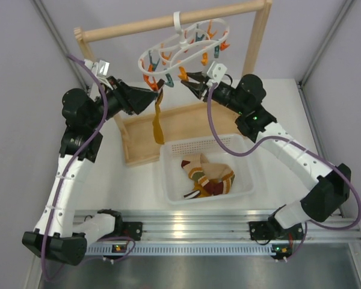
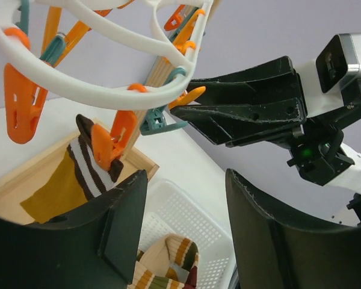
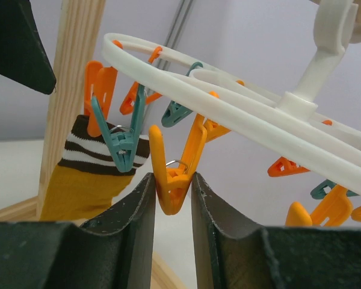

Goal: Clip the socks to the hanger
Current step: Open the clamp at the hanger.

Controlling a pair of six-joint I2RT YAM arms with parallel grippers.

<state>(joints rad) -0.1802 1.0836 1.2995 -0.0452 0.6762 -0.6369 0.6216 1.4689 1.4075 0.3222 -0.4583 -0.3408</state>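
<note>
I am reading the right gripper (image 3: 173, 183) as closed on a free orange peg (image 3: 173, 162) of the hanger (image 3: 240, 99), both fingers pressing its lower end from either side; my guess is that it is steadying or working this peg for the next sock; the white rings are hanging by their hook from the wooden rail (image 1: 168, 21), leaving the pegs dangling within reach of both arms; one mustard sock (image 3: 78, 186) is hanging by its striped cuff from another orange peg (image 3: 99, 90), just left of the pinched one; the left gripper (image 2: 185, 180) is standing open and empty, just beside that hanging sock, not touching it as far as I can tell; the other socks (image 1: 207, 174) are lying in the white basket (image 1: 171, 180) below, well apart from both claws; I am judging one needs fetching next.
</note>
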